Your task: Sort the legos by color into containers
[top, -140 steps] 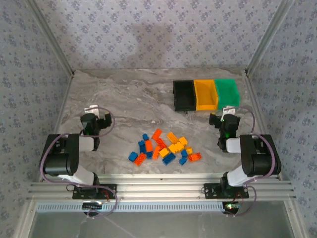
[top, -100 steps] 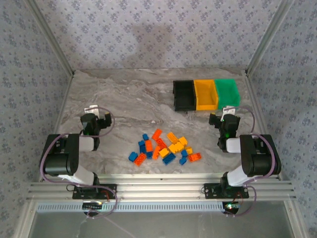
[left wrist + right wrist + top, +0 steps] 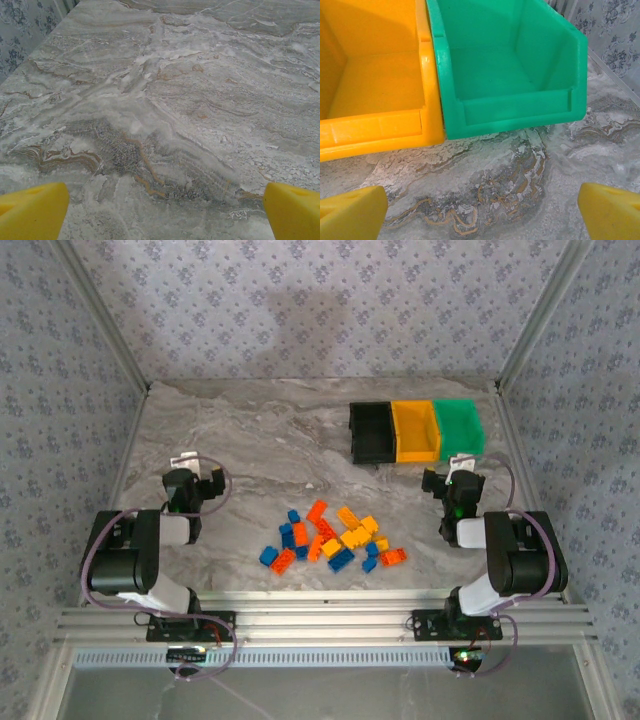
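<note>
Legos (image 3: 330, 540): heaped loose on the marble table (image 3: 250, 440) towards its near edge, between the two arms. Orange-red, blue and yellow all mixed, several touching, none in a bin. Well apart from the containers (image 3: 415, 430), joined in a row at the far right: black bin (image 3: 372, 435) on the left, yellow-orange bin (image 3: 415, 432) in the middle, green bin (image 3: 457, 425) on the right. From the right wrist, yellow-orange and green bare inside; black too dark from above to judge. By that, sorting most likely not begun.

Left gripper (image 3: 162, 212): spread wide, yellow fingertips (image 3: 30, 212) at the bottom corners of its wrist view, only bare marble between them. Set off to the left of the heap, probably so as to leave the bricks in plain sight from above and within easy reach.

Right gripper (image 3: 482, 212): gaping likewise and empty, low over the table just short of the green bin's front lip, near the seam with the yellow-orange one. Handy there for drops, yet a fair swing back to the heap for a first pick.
</note>
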`<action>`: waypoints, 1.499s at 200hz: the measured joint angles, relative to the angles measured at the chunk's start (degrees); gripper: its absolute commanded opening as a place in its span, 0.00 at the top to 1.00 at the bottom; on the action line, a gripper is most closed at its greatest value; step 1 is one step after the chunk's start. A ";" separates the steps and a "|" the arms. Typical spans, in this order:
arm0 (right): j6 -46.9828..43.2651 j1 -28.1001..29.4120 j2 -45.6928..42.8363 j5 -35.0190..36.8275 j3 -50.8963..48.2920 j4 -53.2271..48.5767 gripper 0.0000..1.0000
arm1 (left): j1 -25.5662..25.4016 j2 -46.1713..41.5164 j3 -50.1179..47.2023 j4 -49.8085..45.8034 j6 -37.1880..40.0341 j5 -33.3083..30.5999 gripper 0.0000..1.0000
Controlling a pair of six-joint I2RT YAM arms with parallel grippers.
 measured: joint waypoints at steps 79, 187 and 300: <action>0.00 0.00 0.00 0.00 0.02 0.00 0.00 | 0.00 0.00 0.00 0.00 0.00 0.00 0.00; 4.07 -0.83 -8.02 3.17 13.40 -23.10 0.00 | 0.00 -6.78 7.56 -14.10 -0.98 -2.78 0.00; 27.21 -2.82 -3.06 0.13 38.97 -57.33 0.03 | 1.14 -19.32 14.97 -31.80 -38.82 -2.78 0.00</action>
